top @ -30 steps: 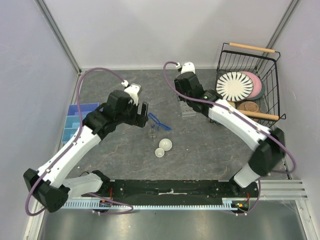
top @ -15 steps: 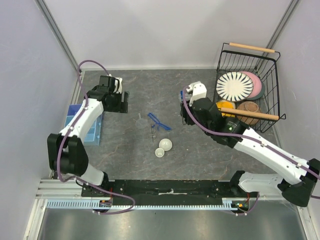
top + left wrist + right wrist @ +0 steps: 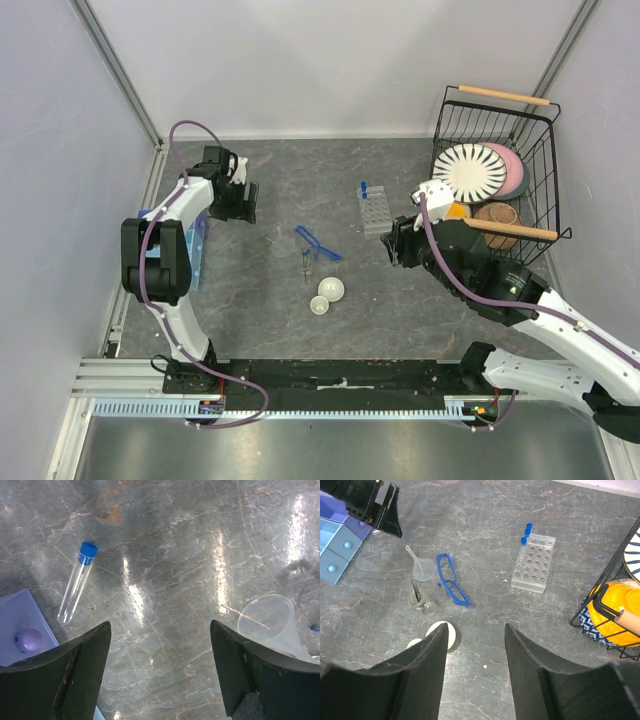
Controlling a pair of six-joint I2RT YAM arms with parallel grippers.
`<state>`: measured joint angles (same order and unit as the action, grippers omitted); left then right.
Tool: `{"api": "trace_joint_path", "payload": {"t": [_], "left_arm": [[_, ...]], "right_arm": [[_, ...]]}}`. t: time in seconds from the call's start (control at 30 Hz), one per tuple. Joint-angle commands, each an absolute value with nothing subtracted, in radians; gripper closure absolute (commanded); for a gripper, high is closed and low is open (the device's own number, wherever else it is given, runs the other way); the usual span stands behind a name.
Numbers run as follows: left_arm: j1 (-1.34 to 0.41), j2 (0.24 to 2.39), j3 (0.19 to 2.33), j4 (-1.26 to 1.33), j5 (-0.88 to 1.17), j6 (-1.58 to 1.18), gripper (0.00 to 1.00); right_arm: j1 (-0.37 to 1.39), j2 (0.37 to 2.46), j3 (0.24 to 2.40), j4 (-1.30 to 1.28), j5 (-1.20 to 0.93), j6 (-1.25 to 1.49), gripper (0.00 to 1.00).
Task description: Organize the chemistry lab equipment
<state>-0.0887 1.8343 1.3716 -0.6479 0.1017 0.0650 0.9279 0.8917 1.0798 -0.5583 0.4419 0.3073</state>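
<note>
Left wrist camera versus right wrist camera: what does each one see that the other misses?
Only the left wrist view shows a loose blue-capped tube lying flat on the table. Only the right wrist view shows the rack holding two upright tubes, the blue glasses, white dishes and the wire basket. Both show the clear funnel and the pale blue tray.

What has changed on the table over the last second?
The left gripper moved lower and somewhat to the left; the right gripper pulled back off the tube rack, uncovering it. Both are open and empty. The safety glasses, white dishes and rack stayed put.
</note>
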Motion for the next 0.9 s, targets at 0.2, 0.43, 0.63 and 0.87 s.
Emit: {"api": "trace_joint_path", "payload": {"t": [0.2,0.43,0.63,0.87], "left_arm": [[-0.022,1.943,1.499,-0.64,0.081,0.112,0.14],[0.027,2.009,1.526,-0.64,0.083,0.107,0.14],[0.057,2.049,1.54,-0.64,0.074,0.101,0.14],[0.069,2.066,1.523,-0.641,0.087,0.084,0.18]], "right_arm": [[0.933,0.893,1.048,-0.551,0.425,0.302,0.45],[0.933,0.9,1.039,-0.54,0.428,0.307,0.44],[0.933,0.914,1.022,-0.52,0.419,0.313,0.45],[0.933,0.913,1.009,-0.514,0.423,0.313,0.46]]}}
